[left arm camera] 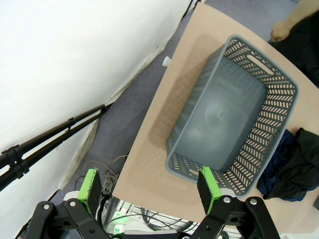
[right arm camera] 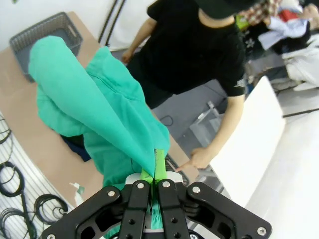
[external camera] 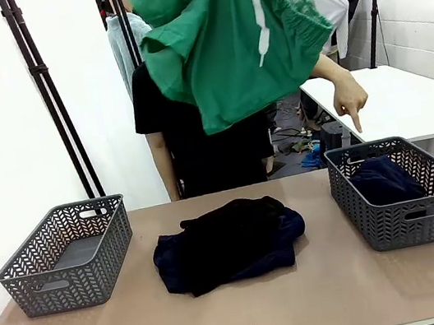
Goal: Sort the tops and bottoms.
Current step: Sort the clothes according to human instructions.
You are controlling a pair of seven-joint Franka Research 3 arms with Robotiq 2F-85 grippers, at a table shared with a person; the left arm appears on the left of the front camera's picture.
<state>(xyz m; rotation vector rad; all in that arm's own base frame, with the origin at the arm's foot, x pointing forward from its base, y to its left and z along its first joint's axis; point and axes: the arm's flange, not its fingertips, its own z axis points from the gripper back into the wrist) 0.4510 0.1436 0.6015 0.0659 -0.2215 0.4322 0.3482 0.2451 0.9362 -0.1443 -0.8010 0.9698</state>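
High above the middle of the tabletop (external camera: 308, 306), the green bottoms (external camera: 222, 45) hang in the air, clear of everything on the table. Their gathered waistband is bunched at the top right and a white drawstring (external camera: 260, 13) dangles down the front. In the right wrist view the right gripper (right arm camera: 154, 172) has its jaws pressed together on a pinch of the green cloth, and the rest of the garment drapes away from the pads.

A person in a black shirt stands at the far edge, behind the hanging garment. One hand (external camera: 349, 97) points a finger down at the right basket (external camera: 411, 226), which sits near the right edge of the tabletop and holds a dark blue garment (external camera: 382, 179). The left basket (external camera: 91, 258) sits near the left edge, with its grey floor bare. Between the two baskets, in the middle of the tabletop, lies a crumpled pile of dark clothes (external camera: 231, 243), apart from both.

The left gripper (left arm camera: 149, 191) hovers with its jaws spread wide and nothing between them. Its wrist view looks down on the left basket and the left edge of the tabletop, with the dark pile just beside the basket's right wall.
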